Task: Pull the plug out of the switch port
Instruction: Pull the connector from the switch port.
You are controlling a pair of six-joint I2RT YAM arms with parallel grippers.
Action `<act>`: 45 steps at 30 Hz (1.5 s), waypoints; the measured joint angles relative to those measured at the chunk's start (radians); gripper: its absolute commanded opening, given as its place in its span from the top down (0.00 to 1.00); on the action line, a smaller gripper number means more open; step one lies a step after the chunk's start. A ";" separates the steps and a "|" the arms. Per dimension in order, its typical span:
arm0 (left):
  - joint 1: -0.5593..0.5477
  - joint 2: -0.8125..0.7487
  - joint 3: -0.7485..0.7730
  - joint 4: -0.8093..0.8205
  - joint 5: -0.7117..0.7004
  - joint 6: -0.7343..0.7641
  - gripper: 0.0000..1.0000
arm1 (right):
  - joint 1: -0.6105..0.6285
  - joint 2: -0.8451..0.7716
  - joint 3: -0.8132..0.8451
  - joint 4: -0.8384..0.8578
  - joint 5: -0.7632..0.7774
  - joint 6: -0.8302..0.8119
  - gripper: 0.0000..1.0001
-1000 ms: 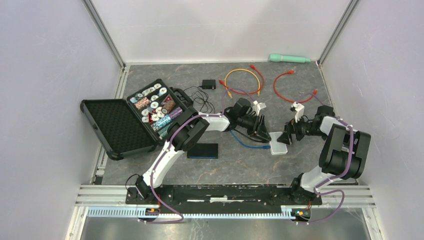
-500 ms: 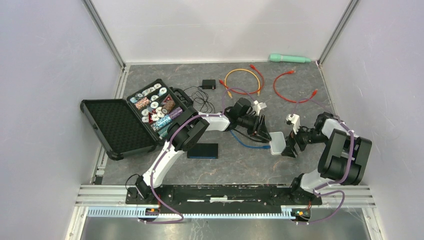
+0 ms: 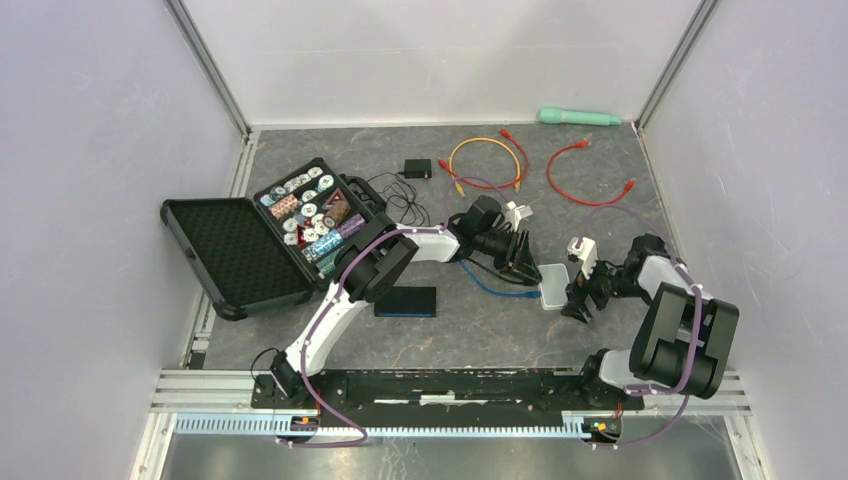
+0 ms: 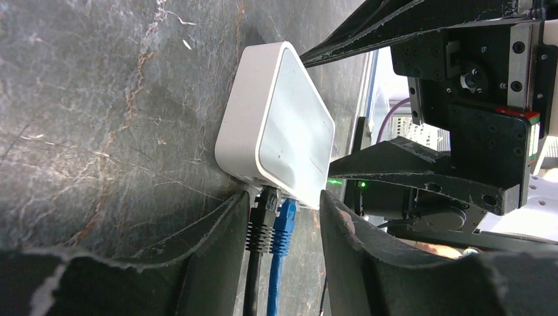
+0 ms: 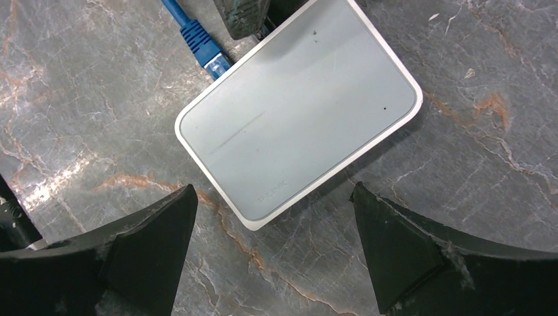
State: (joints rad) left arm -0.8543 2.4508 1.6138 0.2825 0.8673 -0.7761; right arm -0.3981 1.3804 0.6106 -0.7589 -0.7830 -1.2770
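Observation:
The white switch (image 3: 553, 285) (image 4: 283, 125) (image 5: 299, 125) lies flat on the grey table. A black plug (image 4: 263, 220) and a blue plug (image 4: 284, 227) (image 5: 201, 46) sit side by side in its ports. My left gripper (image 3: 520, 262) (image 4: 284, 197) straddles both plugs with its jaws part open; the black plug is against one finger (image 4: 217, 250), and a gap shows between the blue plug and the other. On the switch's other side my right gripper (image 3: 578, 295) (image 5: 273, 194) stands wide open, with one corner of the switch between its fingertips.
The blue cable (image 3: 495, 288) trails left from the switch. An open black case of chips (image 3: 300, 215) stands at the left, with a dark flat slab (image 3: 407, 301) near it. Orange (image 3: 487, 158) and red (image 3: 585, 180) cables, a black adapter (image 3: 417, 167) and a green cylinder (image 3: 580, 117) lie at the back.
My right gripper has swung from the switch's right side toward the near side and closer to it. The left gripper has stayed around the plugs.

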 measured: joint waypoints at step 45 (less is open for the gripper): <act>0.006 0.037 -0.010 0.074 0.073 -0.181 0.51 | 0.084 -0.151 -0.117 0.267 0.127 0.293 0.23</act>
State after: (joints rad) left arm -0.8482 2.4878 1.6039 0.3569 0.9401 -0.9573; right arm -0.3141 1.2297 0.4934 -0.4915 -0.6556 -0.9840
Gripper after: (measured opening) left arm 0.485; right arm 0.767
